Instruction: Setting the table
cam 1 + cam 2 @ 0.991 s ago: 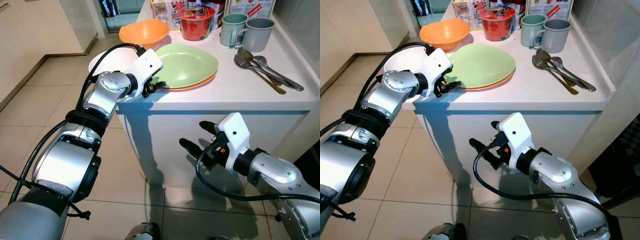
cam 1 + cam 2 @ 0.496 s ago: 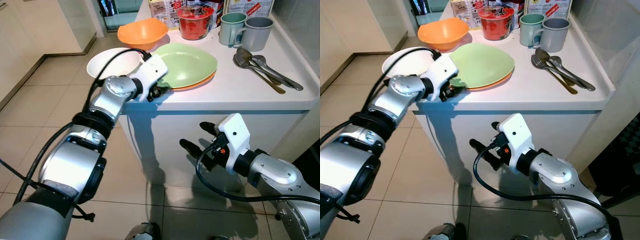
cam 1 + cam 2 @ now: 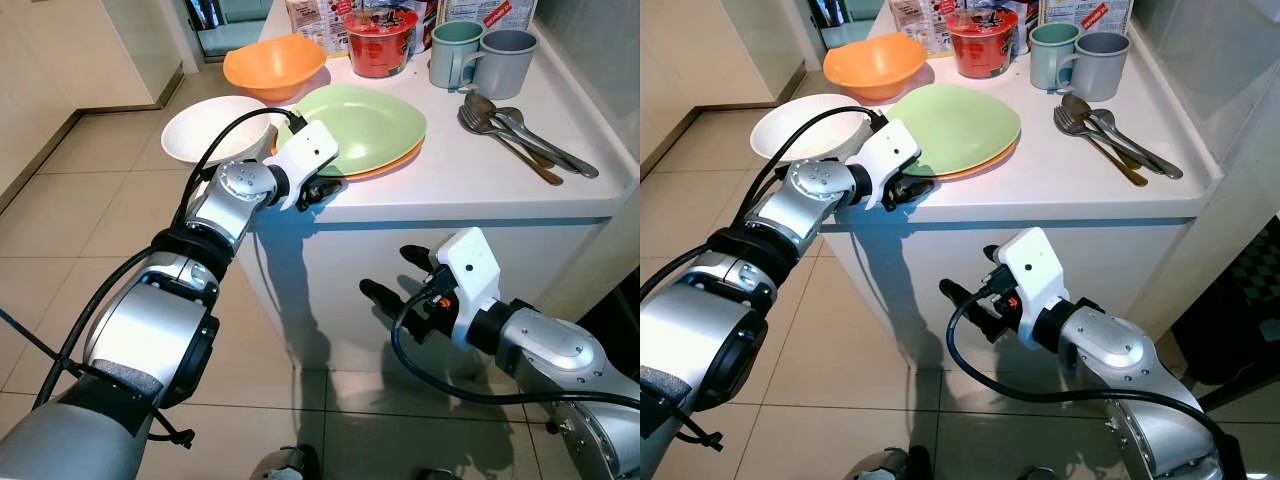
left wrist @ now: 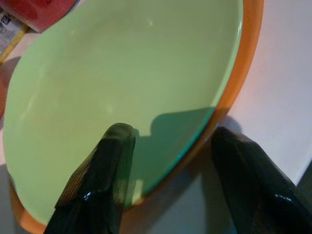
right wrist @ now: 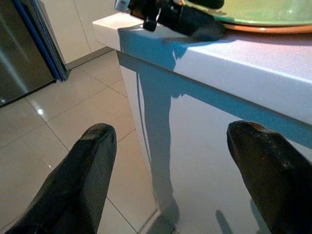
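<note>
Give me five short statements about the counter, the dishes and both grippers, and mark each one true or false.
1. The green plate lies on top of an orange plate. True.
2. The left gripper is at the near rim of the stacked plates, its fingers open with one over the green plate. True.
3. The right gripper holds a fork. False: it is open and holds nothing, hanging below the counter in front of its white side.
4. The two mugs stand on the floor. False: they stand at the back of the counter.
5. The cutlery lies inside the orange bowl. False: it lies on the counter, to the right of the plates.
</note>
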`<state>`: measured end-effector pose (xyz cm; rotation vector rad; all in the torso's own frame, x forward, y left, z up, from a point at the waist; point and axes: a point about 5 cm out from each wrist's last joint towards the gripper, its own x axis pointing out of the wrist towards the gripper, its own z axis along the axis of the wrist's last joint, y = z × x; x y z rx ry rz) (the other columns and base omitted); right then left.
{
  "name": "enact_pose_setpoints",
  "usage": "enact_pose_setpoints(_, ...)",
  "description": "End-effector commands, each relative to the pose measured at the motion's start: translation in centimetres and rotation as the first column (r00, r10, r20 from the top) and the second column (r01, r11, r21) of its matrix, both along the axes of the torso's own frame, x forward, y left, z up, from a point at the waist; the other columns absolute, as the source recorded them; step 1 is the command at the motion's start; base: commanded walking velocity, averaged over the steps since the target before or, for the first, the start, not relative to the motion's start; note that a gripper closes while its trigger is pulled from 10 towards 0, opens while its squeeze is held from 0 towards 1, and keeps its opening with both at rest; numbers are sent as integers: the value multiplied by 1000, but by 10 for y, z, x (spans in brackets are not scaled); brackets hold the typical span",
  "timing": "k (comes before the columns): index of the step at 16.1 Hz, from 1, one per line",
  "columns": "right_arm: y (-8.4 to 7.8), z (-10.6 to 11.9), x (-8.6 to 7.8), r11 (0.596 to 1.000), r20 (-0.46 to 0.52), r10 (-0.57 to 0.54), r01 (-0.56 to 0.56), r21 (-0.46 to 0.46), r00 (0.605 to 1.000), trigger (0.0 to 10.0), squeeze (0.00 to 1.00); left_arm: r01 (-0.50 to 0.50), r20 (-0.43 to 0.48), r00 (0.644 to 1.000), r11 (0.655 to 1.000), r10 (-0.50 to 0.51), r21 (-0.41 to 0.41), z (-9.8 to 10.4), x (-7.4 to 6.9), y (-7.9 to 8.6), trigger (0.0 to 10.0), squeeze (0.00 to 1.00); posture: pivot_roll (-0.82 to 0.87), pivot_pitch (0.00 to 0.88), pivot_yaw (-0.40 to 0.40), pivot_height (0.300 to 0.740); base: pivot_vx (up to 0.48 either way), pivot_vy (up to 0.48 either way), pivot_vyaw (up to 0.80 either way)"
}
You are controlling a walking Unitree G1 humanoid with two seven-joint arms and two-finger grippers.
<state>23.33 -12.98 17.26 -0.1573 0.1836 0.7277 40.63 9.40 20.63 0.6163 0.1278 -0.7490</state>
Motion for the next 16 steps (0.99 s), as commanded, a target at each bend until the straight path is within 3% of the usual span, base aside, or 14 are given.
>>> enact_pose_setpoints(1,2,5,-3,1000,11,13,-13,14,1000,10000,0,0,26,1000,1000,0,1,11,3,2,10000,0,-31,119,165,740,0,0,0)
enact_pose_setpoints(16,3,1,2,1000,1,17,-17,13,1000,10000,0,56,9,998,996,-55,-63,27,1,-4,10000,0,-1,116,159,740,0,0,0)
